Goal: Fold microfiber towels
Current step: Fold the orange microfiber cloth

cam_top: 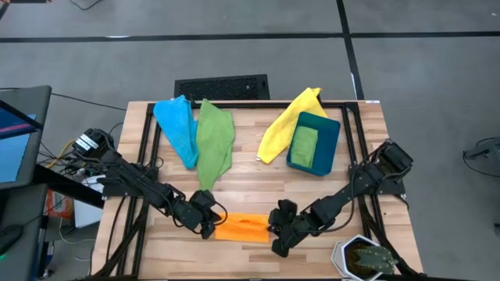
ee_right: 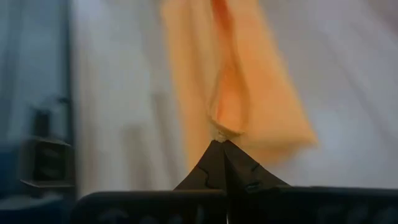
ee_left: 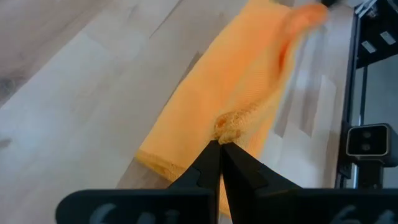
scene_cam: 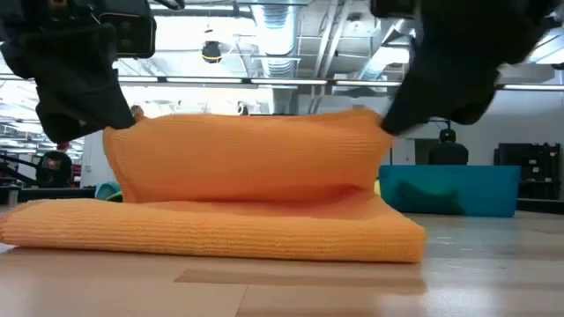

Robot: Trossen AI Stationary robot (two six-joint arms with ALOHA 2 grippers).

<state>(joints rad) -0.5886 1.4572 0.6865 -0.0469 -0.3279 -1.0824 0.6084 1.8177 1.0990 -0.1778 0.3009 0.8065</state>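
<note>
Both grippers, left gripper (cam_top: 209,226) and right gripper (cam_top: 275,232), have jaws pinched closed on the orange towel (cam_top: 242,227)'s ends; no readable writing shows.

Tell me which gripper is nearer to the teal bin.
Right. The right gripper is shut on one end of the orange towel at the table's front edge, the side below the teal bin. The left gripper pinches the towel's other end, farther away.
</note>
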